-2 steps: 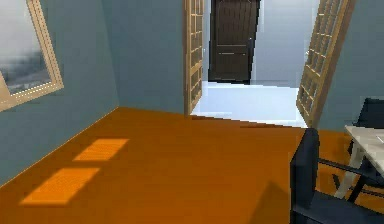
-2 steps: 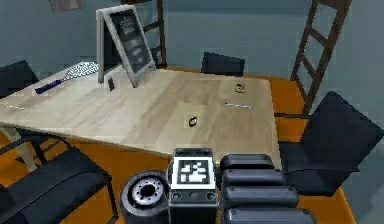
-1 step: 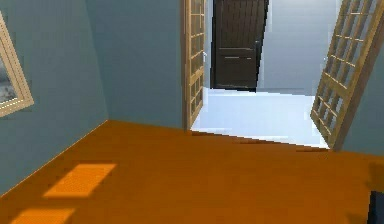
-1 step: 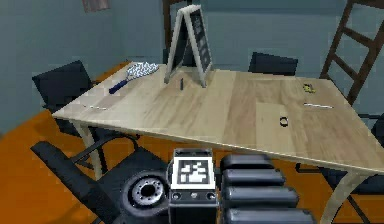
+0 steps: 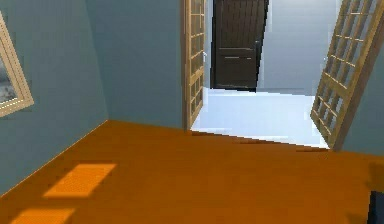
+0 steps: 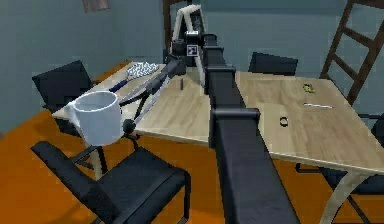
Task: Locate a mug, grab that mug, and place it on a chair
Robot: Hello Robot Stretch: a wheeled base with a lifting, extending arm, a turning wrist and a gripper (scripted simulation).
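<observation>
My gripper [image 6: 127,112] holds a white mug [image 6: 95,116] in the air (clear of every surface), left of the wooden table [image 6: 312,128], near a black chair [image 6: 125,182].

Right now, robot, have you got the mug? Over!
Gripper holds the white mug, off the table edge. Black chair just below it in the picture. Nothing seen between them.

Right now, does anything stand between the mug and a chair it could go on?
Nothing visible does. The mug hangs at the tool's far end, beside the table's edge, clear of every surface. The near chair's seat lies bare below it in the arm side view, with only floor between.
</observation>
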